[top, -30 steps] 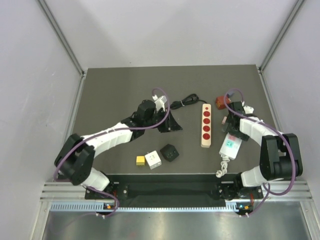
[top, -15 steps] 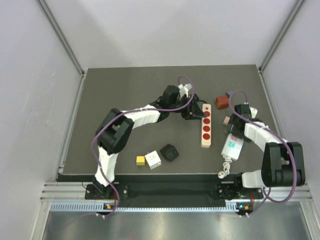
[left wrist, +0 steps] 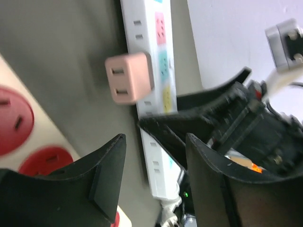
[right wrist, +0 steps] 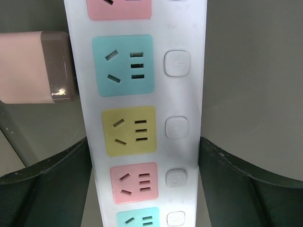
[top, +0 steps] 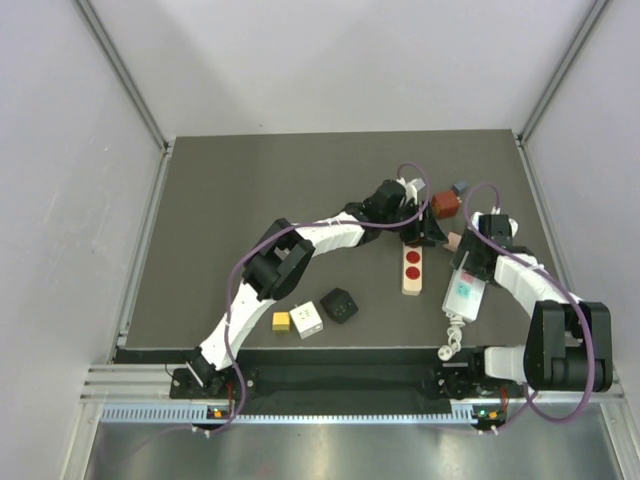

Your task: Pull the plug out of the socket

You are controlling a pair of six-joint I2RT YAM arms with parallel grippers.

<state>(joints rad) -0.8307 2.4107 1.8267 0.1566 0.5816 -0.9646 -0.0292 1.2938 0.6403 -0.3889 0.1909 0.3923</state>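
A pink plug [top: 452,240] [left wrist: 129,78] [right wrist: 35,66] lies against the side edge of the white power strip [top: 463,290] [left wrist: 151,47] [right wrist: 142,118] with coloured sockets; whether its pins are seated cannot be told. My right gripper [top: 463,262] [right wrist: 144,189] straddles the strip, one finger pressed to each long side, just below the plug. My left gripper [top: 424,235] [left wrist: 156,175] reaches across from the left. It hovers beside the plug with its jaws open and nothing between them.
A wooden strip with red sockets [top: 411,268] [left wrist: 14,118] lies under the left wrist. A red-brown block [top: 443,205] sits behind the plug. Black [top: 339,305], white [top: 306,319] and yellow [top: 281,321] cubes lie near the front. The white strip's cable [top: 447,340] trails toward the table edge.
My left arm swung right from the table's middle to the far end of the wooden strip, next to the pink plug, and its jaws opened. The right gripper narrowed slightly onto the white strip.
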